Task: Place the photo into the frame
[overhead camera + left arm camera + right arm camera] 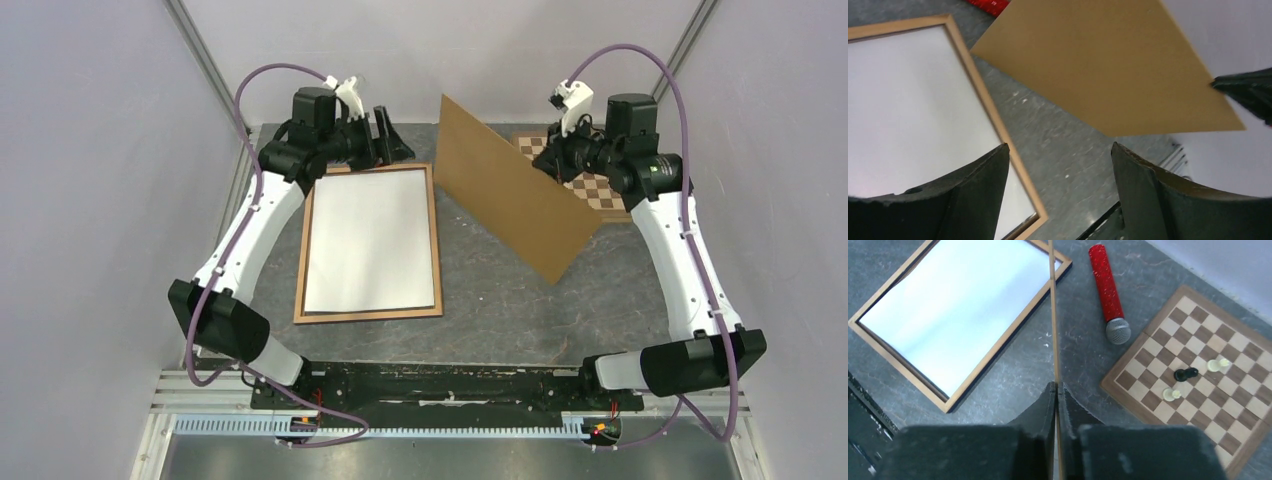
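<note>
- Soft, even light comes from overhead; the grey table (500, 290) carries only faint shadows.
- The photo (908, 100) blows out to a flat white glow by my left wrist, and looks bluish-white by my right.
- My left fingers (973, 200) sit close to the lens, dark and soft-edged.
- The brown panel (1108, 65) looks slightly blurred there.
- The chessboard (1243, 390) is fairly sharp in my right wrist view.
</note>
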Action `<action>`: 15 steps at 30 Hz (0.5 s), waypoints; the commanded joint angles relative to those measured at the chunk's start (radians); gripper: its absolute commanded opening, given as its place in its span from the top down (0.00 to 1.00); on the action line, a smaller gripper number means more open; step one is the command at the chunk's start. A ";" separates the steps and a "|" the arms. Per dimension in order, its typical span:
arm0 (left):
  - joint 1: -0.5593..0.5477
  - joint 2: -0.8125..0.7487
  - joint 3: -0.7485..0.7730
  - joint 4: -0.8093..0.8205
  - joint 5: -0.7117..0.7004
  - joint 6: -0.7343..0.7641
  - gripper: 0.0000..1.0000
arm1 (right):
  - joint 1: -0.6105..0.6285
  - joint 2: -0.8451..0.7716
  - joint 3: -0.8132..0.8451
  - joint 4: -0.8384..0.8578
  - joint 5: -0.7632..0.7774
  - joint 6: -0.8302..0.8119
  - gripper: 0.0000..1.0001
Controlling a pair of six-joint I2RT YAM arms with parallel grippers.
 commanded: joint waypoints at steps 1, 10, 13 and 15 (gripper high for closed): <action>-0.022 0.066 0.152 0.025 0.025 -0.307 0.19 | 0.080 0.010 0.153 0.055 0.159 0.039 1.00; -0.103 0.132 0.249 0.098 0.050 -0.456 0.20 | 0.193 -0.013 0.041 0.091 0.261 0.032 1.00; -0.125 0.135 0.234 0.107 0.050 -0.460 0.20 | 0.200 -0.041 -0.015 0.112 0.256 0.032 1.00; -0.133 0.142 0.216 0.125 0.058 -0.493 0.20 | 0.201 -0.058 -0.044 0.122 0.252 0.033 1.00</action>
